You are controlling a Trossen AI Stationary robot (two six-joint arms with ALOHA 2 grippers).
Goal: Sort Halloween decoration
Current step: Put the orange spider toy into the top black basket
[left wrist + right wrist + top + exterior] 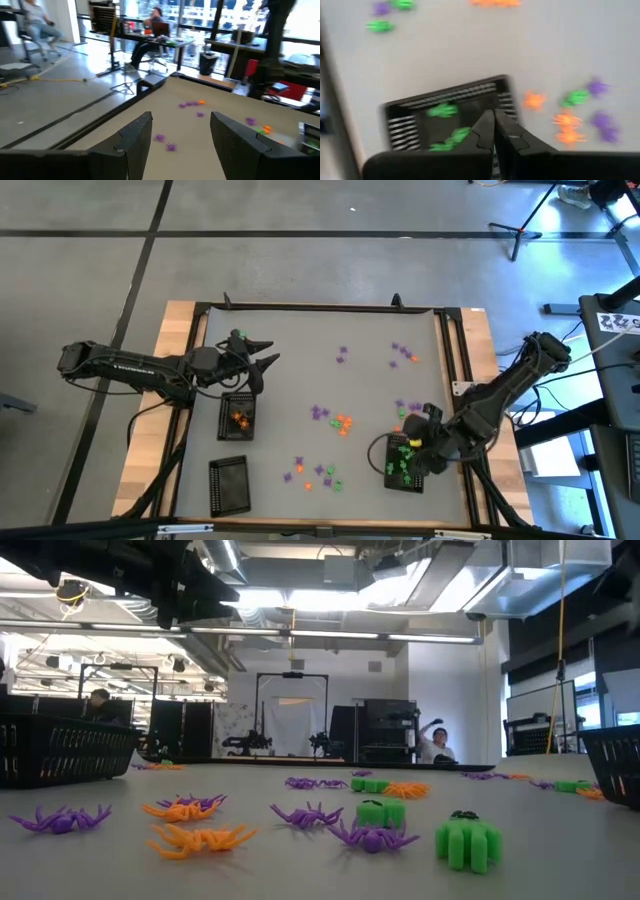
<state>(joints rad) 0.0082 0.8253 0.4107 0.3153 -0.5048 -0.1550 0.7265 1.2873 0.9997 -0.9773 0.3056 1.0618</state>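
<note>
The Halloween decoration lies scattered on the grey table: purple, orange and green trinkets in the middle (340,420), at the far side (403,354) and near the front (315,473). In the low view they show as purple spiders (305,814), orange spiders (200,838) and green pieces (468,838). My right gripper (494,114) is shut, points steeply down and hangs above a black mesh tray (403,464) that holds green trinkets (442,110). Nothing shows between its fingers. My left gripper (268,362) stands open and level at the table's left, above the mat.
A black tray (237,418) with orange trinkets sits just in front of my left gripper, and another black tray (229,485) stands at the near left. A black frame (320,307) borders the mat. People sit in the room beyond.
</note>
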